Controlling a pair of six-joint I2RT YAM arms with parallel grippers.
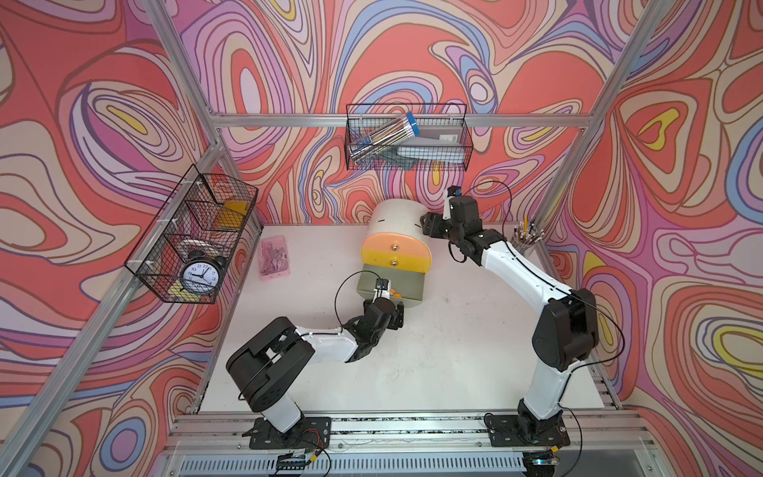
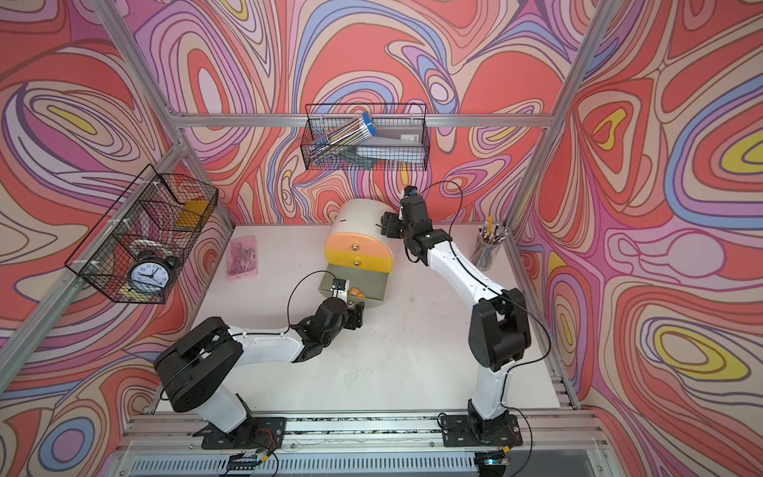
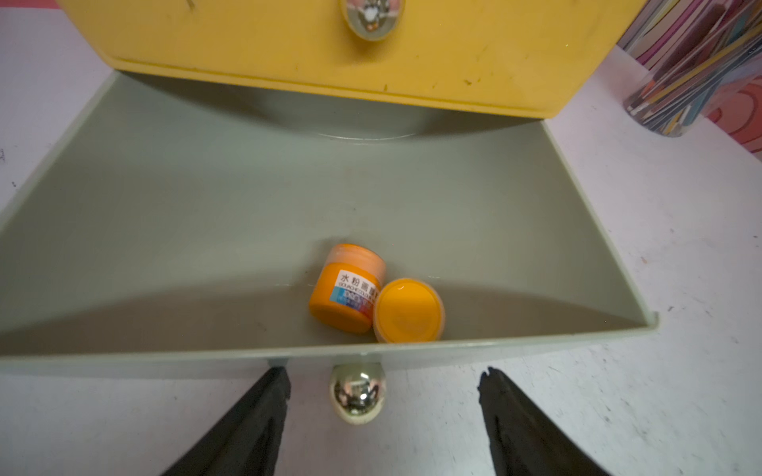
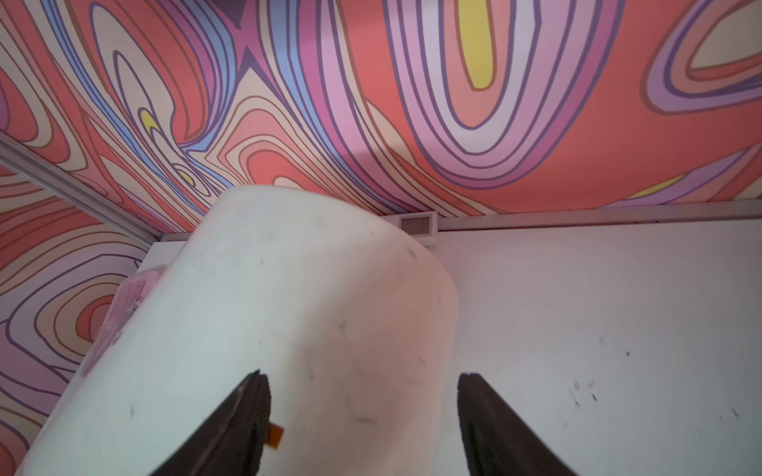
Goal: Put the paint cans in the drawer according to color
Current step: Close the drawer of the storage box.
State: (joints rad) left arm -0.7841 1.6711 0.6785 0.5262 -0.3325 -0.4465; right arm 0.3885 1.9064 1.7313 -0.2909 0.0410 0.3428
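Right now I am holding my left gripper spread wide, pinching nothing, its black fingers straddling the shiny gold round knob of the pulled-out grey-green plastic drawer. The knob is sitting straight ahead of me, and the drawer's sliding axis is running from it toward the cream arch-shaped chest standing at the white table's far edge. Two small orange round-lidded paint cans are lying, touching each other, against the drawer's front wall, about mid-width. My right gripper, also spread and empty, is hovering at the chest's curved body, so I am judging the left arm the nearer one for pushing the drawer shut.
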